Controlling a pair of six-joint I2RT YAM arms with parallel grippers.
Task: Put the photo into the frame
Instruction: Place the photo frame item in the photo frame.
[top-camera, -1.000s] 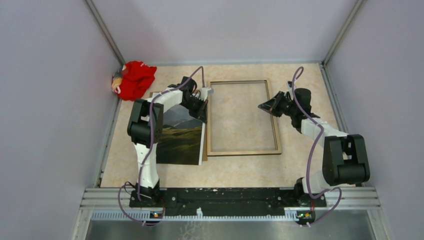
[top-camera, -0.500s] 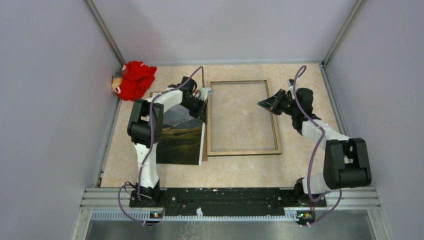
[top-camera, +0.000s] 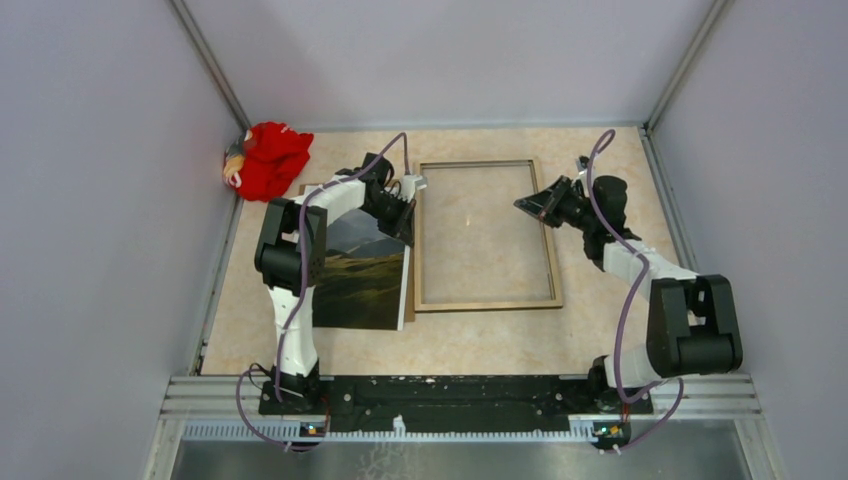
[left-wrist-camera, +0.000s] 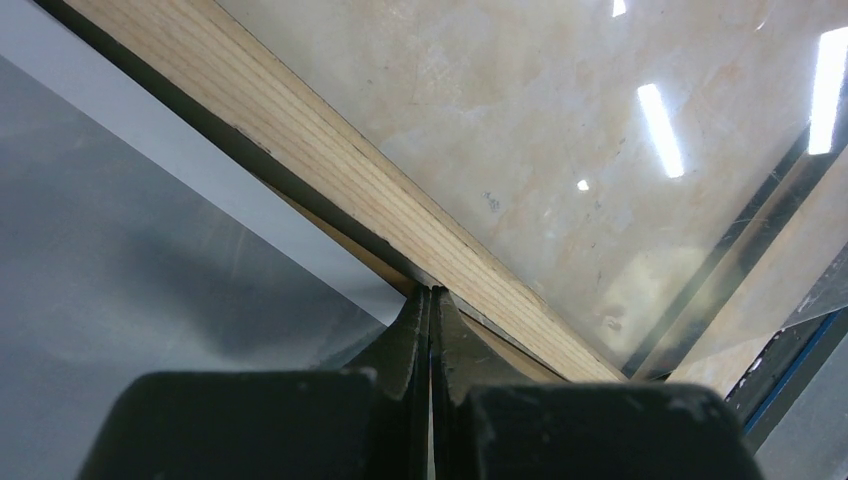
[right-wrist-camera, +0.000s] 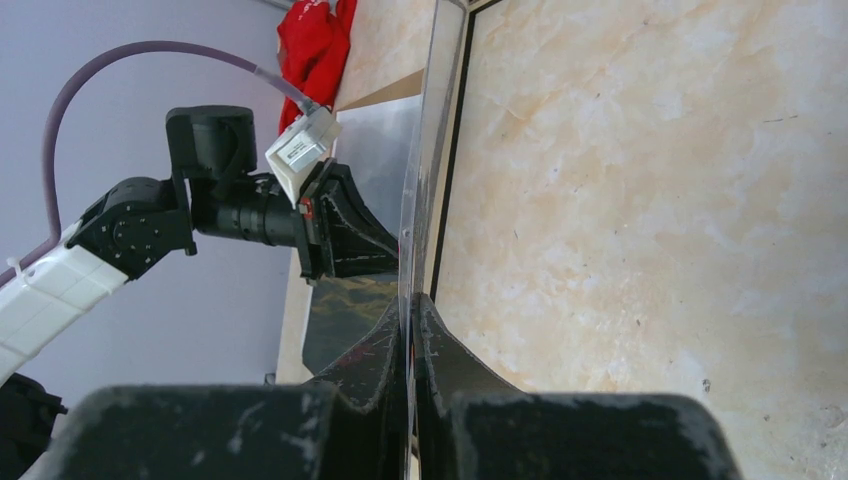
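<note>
- Lying flat mid-table, the frame (top-camera: 485, 304) shows its light tan wood back, a thin rectangle with the marbled table (top-camera: 600, 330) visible through it.
- The photo (top-camera: 355, 285), dark misty hills under a grey sky with a thin white border, lies face up just left of the frame, on a brown board (top-camera: 411, 295).
- Left gripper (left-wrist-camera: 430, 300): fingers pressed together, tips at the frame's left rail.
- Right gripper (right-wrist-camera: 410, 305): fingers pinched on the thin edge of the clear pane (right-wrist-camera: 430, 100), over the frame's right side.

Left arm (top-camera: 300, 215) bent forward, left fingers (left-wrist-camera: 405, 345) pressed together; right arm (top-camera: 640, 262) outstretched, right fingers (right-wrist-camera: 380, 352) pinched together.
</note>
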